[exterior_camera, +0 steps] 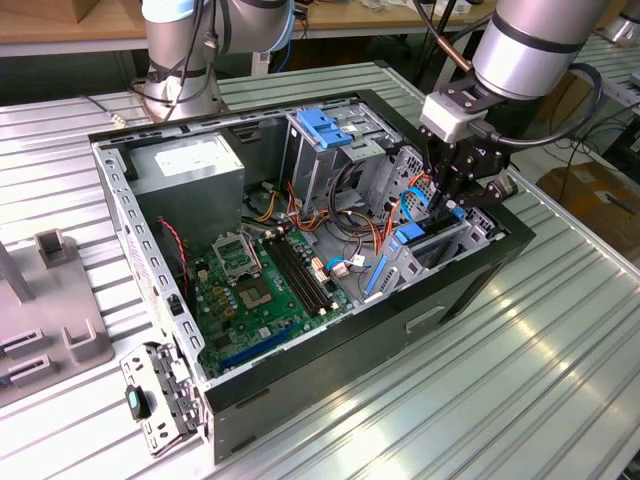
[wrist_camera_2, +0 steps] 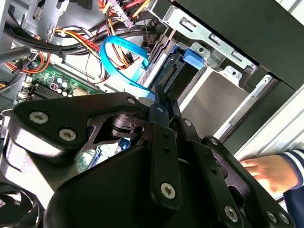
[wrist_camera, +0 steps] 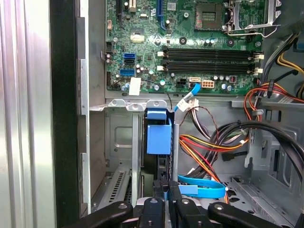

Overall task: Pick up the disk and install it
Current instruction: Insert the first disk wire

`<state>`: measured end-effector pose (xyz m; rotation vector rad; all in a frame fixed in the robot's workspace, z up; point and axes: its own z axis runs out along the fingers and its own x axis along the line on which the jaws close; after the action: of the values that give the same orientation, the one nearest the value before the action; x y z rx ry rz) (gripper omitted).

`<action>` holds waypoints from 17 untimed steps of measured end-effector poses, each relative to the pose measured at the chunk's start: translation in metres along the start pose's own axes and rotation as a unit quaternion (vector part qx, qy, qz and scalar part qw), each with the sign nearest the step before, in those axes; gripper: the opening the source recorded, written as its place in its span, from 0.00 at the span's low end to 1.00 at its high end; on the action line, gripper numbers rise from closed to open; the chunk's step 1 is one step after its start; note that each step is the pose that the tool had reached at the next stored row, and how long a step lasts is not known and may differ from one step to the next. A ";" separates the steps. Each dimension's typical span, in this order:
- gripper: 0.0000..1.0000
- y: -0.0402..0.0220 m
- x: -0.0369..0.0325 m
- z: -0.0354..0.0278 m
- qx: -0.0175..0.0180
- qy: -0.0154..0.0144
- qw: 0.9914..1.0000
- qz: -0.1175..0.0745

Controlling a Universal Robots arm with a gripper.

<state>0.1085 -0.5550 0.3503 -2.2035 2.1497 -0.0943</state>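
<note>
Even light from overhead; the ribbed table [exterior_camera: 560, 330] glares pale, the case [exterior_camera: 300, 390] is shadowed inside, my gripper [exterior_camera: 447, 200] dark.

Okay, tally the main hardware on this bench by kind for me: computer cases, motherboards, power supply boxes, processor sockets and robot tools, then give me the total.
Computer case: 1
Motherboard: 1
Power supply box: 1
Processor socket: 1
Tool: 1
Total: 5

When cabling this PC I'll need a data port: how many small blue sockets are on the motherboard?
2, in the first wrist view: one socket, another right beside it. Cables may hide others.
</note>
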 end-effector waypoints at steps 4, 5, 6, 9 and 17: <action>0.16 0.0009 0.0002 0.0003 0.001 -0.003 1.000 -0.006; 0.16 0.0011 0.0004 0.0007 0.001 -0.004 1.000 -0.008; 0.16 0.0011 0.0004 0.0007 0.001 -0.005 1.000 -0.009; 0.16 0.0012 0.0004 0.0009 0.001 -0.006 1.000 -0.012; 0.16 0.0012 0.0005 0.0009 0.002 -0.007 1.000 -0.017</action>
<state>0.1073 -0.5555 0.3492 -2.2318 2.1049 -0.0845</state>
